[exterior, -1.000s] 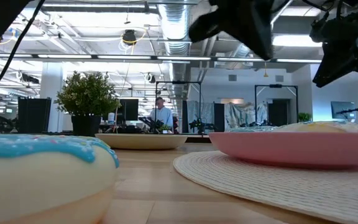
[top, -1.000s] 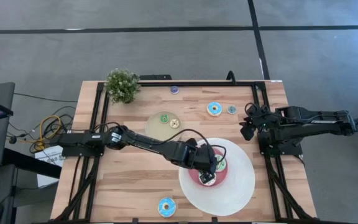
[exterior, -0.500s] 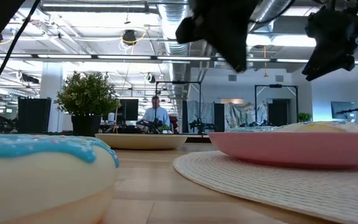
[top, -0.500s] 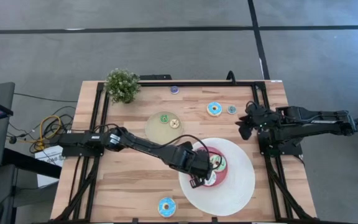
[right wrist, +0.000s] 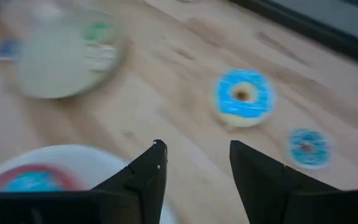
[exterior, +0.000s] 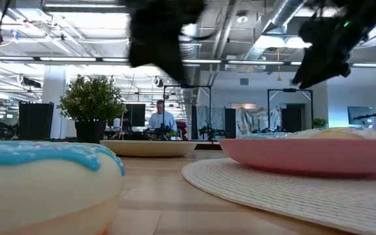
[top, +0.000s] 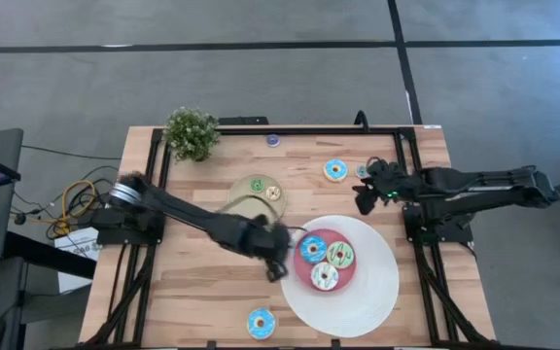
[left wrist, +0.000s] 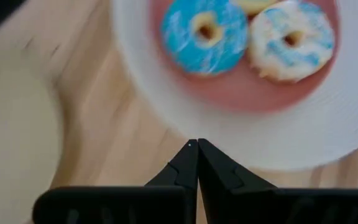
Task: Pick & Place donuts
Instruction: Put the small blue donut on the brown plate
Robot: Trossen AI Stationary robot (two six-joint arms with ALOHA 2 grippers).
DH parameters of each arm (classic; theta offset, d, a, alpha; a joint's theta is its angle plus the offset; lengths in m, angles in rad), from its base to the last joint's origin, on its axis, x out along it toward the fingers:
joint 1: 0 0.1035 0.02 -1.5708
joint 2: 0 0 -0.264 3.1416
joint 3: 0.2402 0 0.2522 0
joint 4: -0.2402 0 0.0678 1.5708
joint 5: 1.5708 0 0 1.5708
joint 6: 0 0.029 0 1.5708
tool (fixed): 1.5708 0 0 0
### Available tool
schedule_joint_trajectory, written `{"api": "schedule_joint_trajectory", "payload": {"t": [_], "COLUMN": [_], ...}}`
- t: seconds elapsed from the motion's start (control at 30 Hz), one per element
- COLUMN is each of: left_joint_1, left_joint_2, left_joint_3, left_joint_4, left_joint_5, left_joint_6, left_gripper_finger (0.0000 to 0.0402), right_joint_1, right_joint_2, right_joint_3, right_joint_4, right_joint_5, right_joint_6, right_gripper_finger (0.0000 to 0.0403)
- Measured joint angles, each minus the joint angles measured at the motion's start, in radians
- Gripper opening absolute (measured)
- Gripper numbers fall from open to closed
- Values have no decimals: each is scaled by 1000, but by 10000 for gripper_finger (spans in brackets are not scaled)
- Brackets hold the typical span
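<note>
Tabletop point(top: 192, 292): pale wood planks, dark metal frame along its sides. Landmark: the round white placemat point(top: 372, 292) with a pink plate on it; the low view shows a ribbed, woven-looking rim, which the high view does not resolve.

Three ring donuts lie flat on the pink plate, holes facing up: blue donut point(top: 312, 249), green donut point(top: 339, 255), white donut point(top: 324, 277). Being round, they have no long axis. The left wrist view shows streaked icing on the blue and white ones.

Left hand point(top: 275, 264) hovers just beside the placemat's rim, on the potted-plant side, blurred in the high view. Left wrist view: fingers pressed together, empty, tips over bare wood at the rim.

Right hand point(top: 363, 199) hangs near the placemat's far edge, fingers apart with nothing between them (right wrist view). Beyond it lie a blue-iced donut point(top: 335, 170) and a tiny blue donut point(top: 362, 172), side by side, flat.

Another blue donut point(top: 261, 323) lies flat near the placemat's front edge; it fills the low view's foreground. A tan dish point(top: 246, 199) holding tiny donuts sits beside the placemat. Plant point(top: 192, 133) stands in the far corner.
</note>
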Motion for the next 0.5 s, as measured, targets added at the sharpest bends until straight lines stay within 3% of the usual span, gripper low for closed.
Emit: {"api": "schedule_joint_trajectory", "payload": {"t": [0.1, 0.23, 0.5], "left_joint_1": [0, 0, 0], "left_joint_2": [-175, -393, -737], "left_joint_3": [-219, -435, -659], "left_joint_4": [118, 191, 171], "left_joint_5": [-8, -24, -103], "left_joint_6": [-54, -114, -94], "left_gripper_finger": [0, 0, 0], "right_joint_1": [-82, -244, -557], "right_joint_2": [102, 241, 423], "right_joint_3": [26, 80, 109], "right_joint_4": [-25, -57, -52], "right_joint_5": [1, -97, -232], "right_joint_6": [-1, -1, -7], "right_gripper_finger": [196, 244, 323]}}
